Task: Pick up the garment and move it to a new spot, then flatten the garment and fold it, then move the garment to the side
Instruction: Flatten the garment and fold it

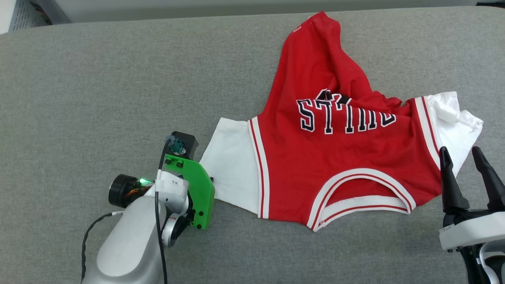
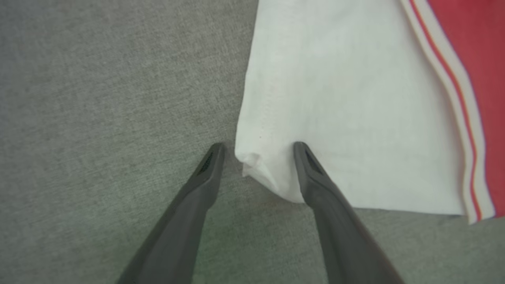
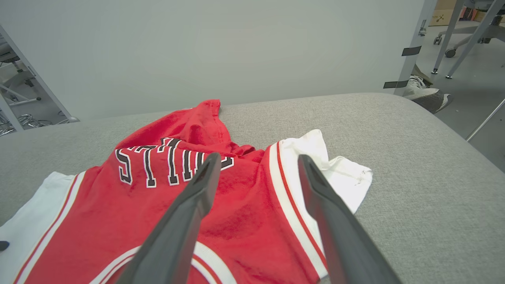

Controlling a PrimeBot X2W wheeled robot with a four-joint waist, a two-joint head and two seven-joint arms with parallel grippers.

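- Left wrist view: your left gripper (image 2: 258,152), fingers apart, straddles a sleeve corner of the shirt (image 2: 347,118).
- Right wrist view: your right gripper (image 3: 256,161), also spread, near the other sleeve; a shoe (image 3: 424,94) beyond.

The counter (image 1: 98,79) is covered in grey woven cloth, matt, with a fine rough grain. The garment (image 1: 339,157) is soft knit cloth. Its red body looks dull and slightly fuzzy, rumpled toward the counter's far edge. Its white sleeves are thinner and smoother, with a stitched hem. Its black lettering looks like flat print. The left claw (image 2: 258,152) and the right claw (image 1: 461,152) have dark, matt, smooth fingers, plastic or rubber. The green bracket (image 1: 199,189) on the left wrist is glossy plastic. The forearm (image 1: 130,244) below it has a silvery satin sheen.
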